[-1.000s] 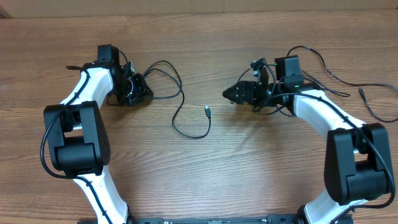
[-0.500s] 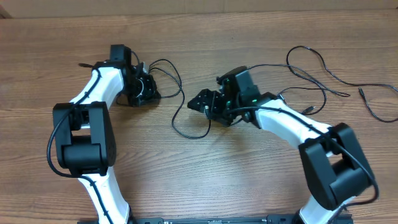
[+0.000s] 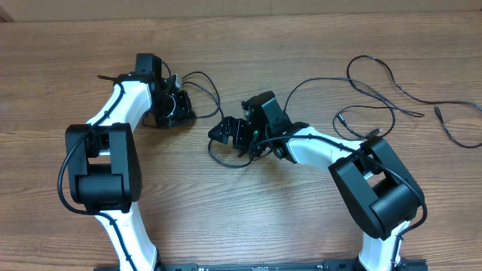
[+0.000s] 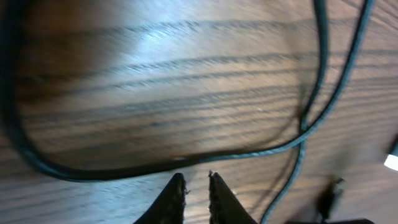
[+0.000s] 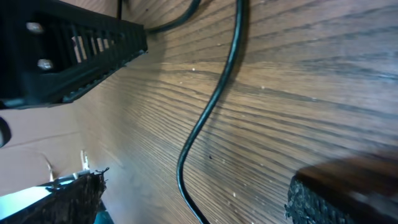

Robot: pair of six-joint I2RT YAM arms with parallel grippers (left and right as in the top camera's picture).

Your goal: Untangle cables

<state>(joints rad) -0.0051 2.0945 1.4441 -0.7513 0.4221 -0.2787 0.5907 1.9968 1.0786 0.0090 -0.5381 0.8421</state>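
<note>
Cables point(image 3: 393, 77) lie loose on the wooden table point(image 3: 301, 226) — several thin black ones trail well apart at the far right, while one strand point(image 3: 218, 160) curls from beside the left gripper point(image 3: 175, 109) across to a small loop near the middle. The right gripper point(image 3: 226, 132) hangs low over that loop, its arm stretched leftward across the table. In the right wrist view its jaws are spread wide, one finger point(image 5: 74, 193) at each lower corner, and the strand point(image 5: 214, 99) runs along the bare wood between them without touching either. The left gripper sits at the strand's upper end, pointing down at the table. In the left wrist view its jaws are pressed almost together, only a sliver of gap between the fingertips point(image 4: 177, 196) and nothing held — the strand point(image 4: 186, 163) sweeps past just above the tips, and a second stretch crosses it at the right.
</note>
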